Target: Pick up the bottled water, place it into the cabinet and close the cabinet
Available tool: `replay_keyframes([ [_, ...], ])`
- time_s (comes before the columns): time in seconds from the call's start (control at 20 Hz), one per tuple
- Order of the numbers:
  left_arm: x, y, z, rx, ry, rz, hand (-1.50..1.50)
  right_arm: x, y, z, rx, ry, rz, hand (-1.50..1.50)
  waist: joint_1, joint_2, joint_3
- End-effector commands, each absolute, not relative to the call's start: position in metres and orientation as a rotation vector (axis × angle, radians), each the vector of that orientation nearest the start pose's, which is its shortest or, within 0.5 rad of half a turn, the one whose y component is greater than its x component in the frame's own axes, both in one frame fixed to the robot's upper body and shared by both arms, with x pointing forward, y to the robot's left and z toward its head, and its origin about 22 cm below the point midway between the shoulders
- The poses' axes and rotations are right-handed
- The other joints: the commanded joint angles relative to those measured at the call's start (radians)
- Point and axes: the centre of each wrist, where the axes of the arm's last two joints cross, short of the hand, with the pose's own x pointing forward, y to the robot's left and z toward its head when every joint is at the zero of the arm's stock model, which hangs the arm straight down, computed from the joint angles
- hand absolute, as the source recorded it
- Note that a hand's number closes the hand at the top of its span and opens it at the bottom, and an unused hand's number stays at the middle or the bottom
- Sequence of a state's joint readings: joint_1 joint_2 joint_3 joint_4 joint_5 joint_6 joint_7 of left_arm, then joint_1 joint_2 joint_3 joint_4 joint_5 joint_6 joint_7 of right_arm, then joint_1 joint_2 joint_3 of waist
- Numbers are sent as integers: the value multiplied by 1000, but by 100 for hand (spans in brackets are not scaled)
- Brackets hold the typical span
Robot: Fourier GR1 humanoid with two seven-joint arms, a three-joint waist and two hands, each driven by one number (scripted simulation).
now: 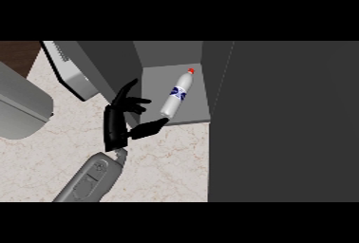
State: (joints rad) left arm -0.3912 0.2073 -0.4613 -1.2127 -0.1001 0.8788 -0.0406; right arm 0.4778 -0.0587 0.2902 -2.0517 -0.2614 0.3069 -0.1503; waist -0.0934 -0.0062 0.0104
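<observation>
- Bottled water point(178, 93) lying on its side on the cabinet shelf point(196, 111), red cap pointing toward the back of the cabinet point(280, 118), base toward the shelf's front edge.
- Placing step judged done: bottle wholly on the shelf, inside the open compartment, resting with no hand around it.
- One hand point(120, 118) just left of the bottle, at the shelf's front left corner; which arm it belongs to not certain, taken here as the left since it comes in at the left of the cabinet.
- Fingers spread apart and straight, thumb reaching toward the bottle's base, very near or just touching it; nothing clamped in the hand.
- Grey forearm point(91, 179) running down from the hand over the marbled counter point(161, 166) in front of the cabinet.
- Other hand out of sight.
- Cabinet door point(77, 71) swung wide open to the right of the shelf, away from the hand.
- Left to do, by judgement: draw the hand clear of the shelf, then swing the door shut.
- Grey rounded thing point(21, 109) at the far left of the counter, well apart from the cabinet, no part of the job.
</observation>
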Motion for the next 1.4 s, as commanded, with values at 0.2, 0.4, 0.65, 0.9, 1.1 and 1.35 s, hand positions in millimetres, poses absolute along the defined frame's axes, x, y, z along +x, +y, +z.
replay_keyframes([
  [0.2, 362, 153, 54, 405, -1816, 12, -150, 128, -216, 36, 537, -1775, 46, -150, 6, 28, -15],
  [0.4, 358, 140, 54, 262, -1860, 36, -150, 122, -212, 36, 531, -1776, 76, -150, 13, 22, -14],
  [0.65, 358, 146, 46, 142, -1932, 56, -150, 126, -210, 44, 500, -1778, 35, -150, 46, 19, -13],
  [0.9, 359, 153, 38, 28, -1952, 73, -150, 117, -220, 40, 469, -1783, 28, -150, 59, 12, -12],
  [1.1, 344, 159, 42, -53, -1972, 96, -150, 113, -207, 46, 481, -1793, -3, -150, 79, 6, -11],
  [1.35, 327, 166, 41, -143, -1953, 73, -150, 106, -205, 44, 461, -1773, -2, -150, 90, 4, -10],
])
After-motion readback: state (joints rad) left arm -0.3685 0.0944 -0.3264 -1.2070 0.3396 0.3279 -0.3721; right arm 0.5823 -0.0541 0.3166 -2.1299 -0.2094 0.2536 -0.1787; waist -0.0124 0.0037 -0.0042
